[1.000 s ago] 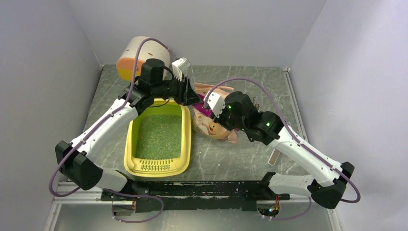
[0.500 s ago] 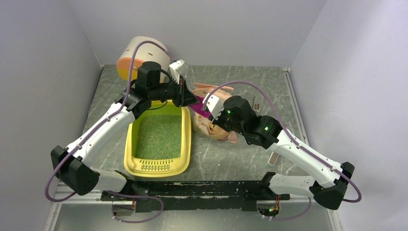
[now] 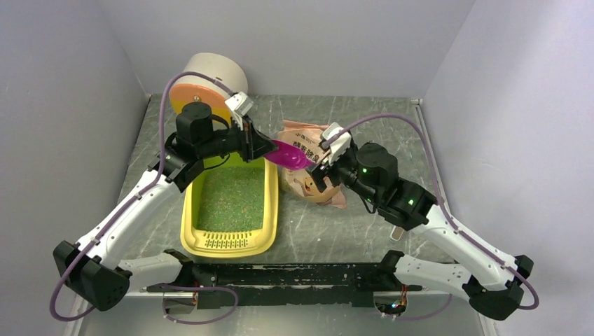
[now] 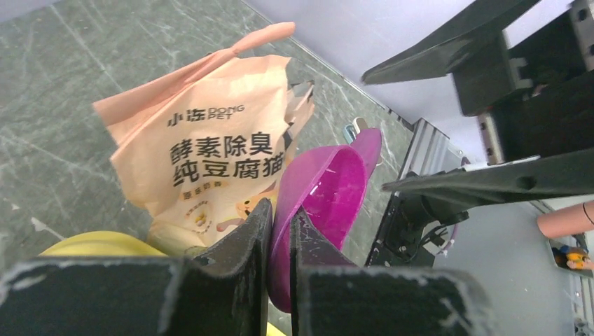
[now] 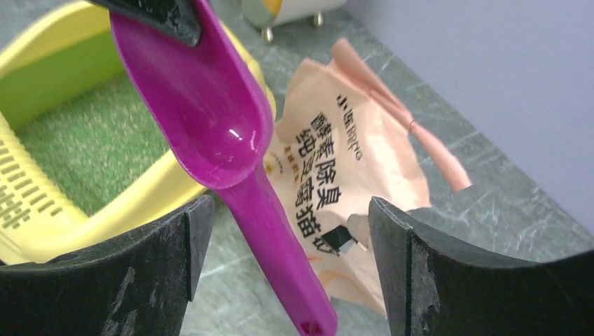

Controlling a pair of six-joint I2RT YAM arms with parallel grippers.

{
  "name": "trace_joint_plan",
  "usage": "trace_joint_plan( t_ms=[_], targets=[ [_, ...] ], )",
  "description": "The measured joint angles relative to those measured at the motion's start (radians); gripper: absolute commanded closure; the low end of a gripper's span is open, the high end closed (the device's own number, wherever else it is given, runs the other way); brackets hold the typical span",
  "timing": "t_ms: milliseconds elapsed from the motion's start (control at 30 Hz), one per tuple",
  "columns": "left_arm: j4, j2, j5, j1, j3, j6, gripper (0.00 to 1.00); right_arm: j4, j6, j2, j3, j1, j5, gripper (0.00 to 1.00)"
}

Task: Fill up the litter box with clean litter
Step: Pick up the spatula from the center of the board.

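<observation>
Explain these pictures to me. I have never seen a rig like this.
Two robot arms, left and right, stand at the near edge of a table. One picture looks down from above; the other two come from wrist cameras. On the table are a yellow litter box holding green litter, a pink-beige bag and a white cylinder. The left tool is shut on the rim of an empty magenta scoop, holding it above the table. The right tool is open, its fingers either side of the handle, not gripping.

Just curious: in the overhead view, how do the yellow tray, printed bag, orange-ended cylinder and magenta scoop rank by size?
Litter box; then bag and cylinder, too alike to rank; scoop smallest.
</observation>
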Motion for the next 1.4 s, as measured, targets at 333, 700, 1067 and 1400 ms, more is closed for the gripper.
trace_joint_plan(
  t_ms=[333,700,1067,1400],
  targets=[
    [0.137,-0.063,0.090,0.153,-0.148,-0.114,0.95,0.172,0.077,-0.113,-0.042,0.000,0.100,0.05],
    [0.443,-0.121,0.276,0.320,-0.319,-0.352,0.95,0.103,0.318,0.040,0.124,-0.447,-0.092,0.04],
    [0.792,-0.108,0.340,0.338,-0.446,-0.605,0.95,0.372,0.855,0.086,-0.073,-0.851,-1.001,0.06],
    [0.888,-0.071,0.330,0.318,-0.467,-0.675,0.95,0.581,1.096,0.095,-0.148,-0.754,-1.243,0.17]
  ],
)
